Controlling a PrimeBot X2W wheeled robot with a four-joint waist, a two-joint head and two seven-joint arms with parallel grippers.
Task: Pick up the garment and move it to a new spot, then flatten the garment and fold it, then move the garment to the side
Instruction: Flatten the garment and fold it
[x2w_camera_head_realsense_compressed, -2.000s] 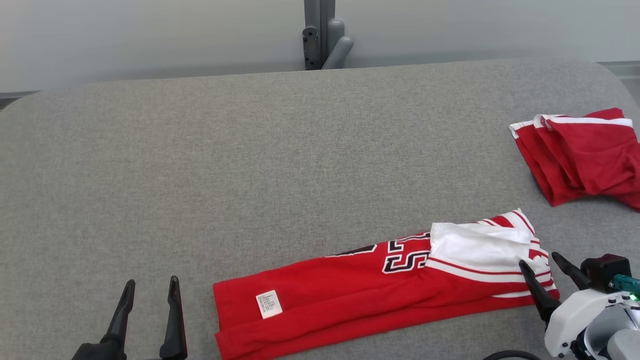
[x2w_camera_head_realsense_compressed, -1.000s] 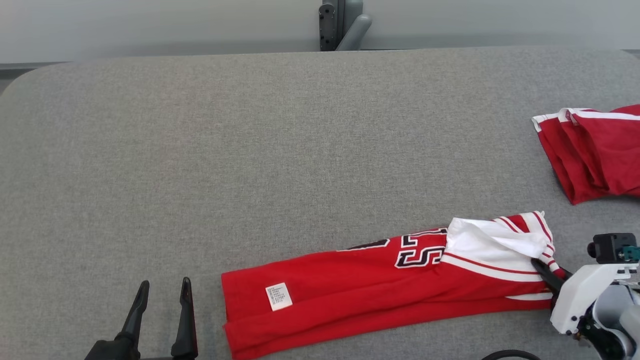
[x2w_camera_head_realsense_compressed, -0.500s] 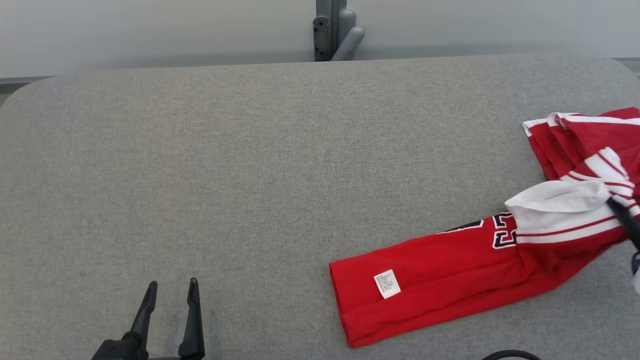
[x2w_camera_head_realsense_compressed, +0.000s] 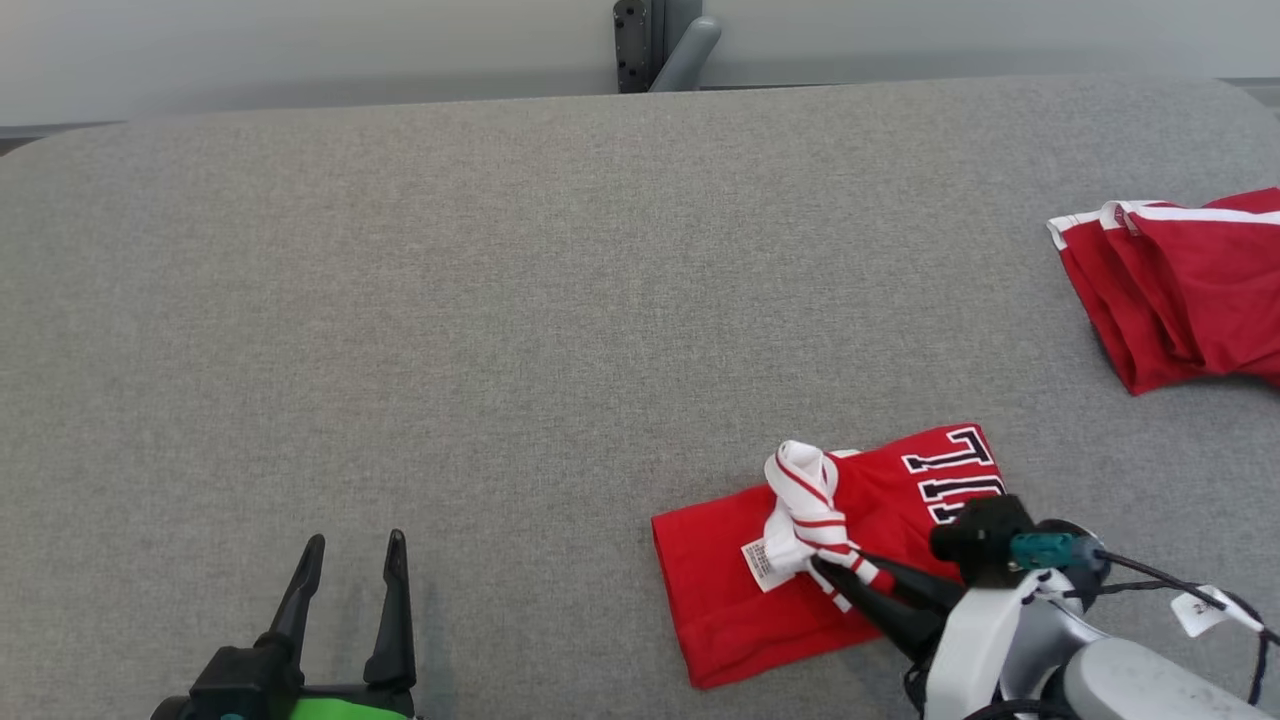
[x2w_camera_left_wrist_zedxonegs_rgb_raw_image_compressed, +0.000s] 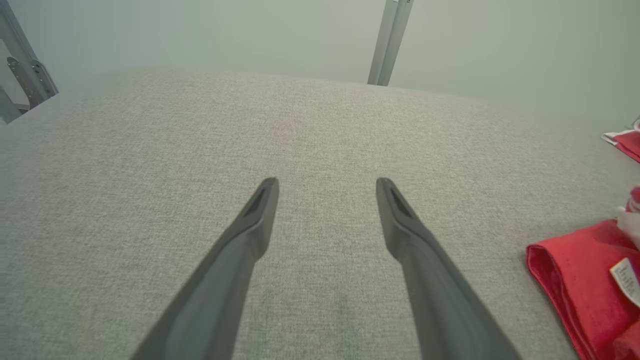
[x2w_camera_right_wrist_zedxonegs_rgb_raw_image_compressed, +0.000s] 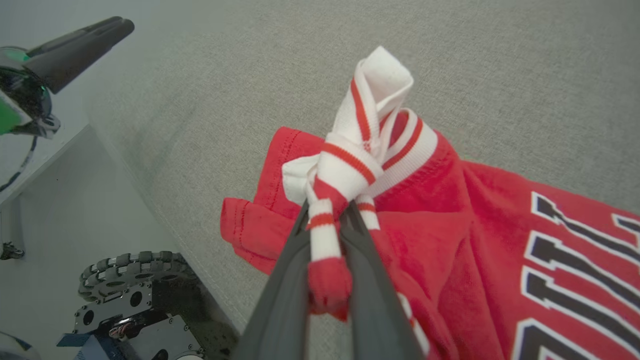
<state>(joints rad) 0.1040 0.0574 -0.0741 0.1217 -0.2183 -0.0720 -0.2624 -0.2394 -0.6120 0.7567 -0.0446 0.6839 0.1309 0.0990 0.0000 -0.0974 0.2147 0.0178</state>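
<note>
Two claws work over a broad grey fabric-covered worktop. At the lower left, the left claw hovers well above the cloth surface with its dark fingers spread wide and nothing between them; its own wrist view shows bare grey weave in the gap of the left claw. Farther back, beyond the middle of the worktop's far edge, stands a grey metal post.

Right of centre, near the front edge, lies the red jersey garment with white-and-red striped trim and black-and-white lettering, doubled over on itself into a short, thick rectangle. A small white care label shows on its left half. A bunched loop of striped trim rises off the red cloth and leans toward the left.

The right claw reaches in from the lower right and is pinched tight on that trim; in the right wrist view its fingers squeeze a striped strip of the band, with the loop standing beyond the tips.

Well apart, at the far right edge, rests a second folded red garment with white stripes.
</note>
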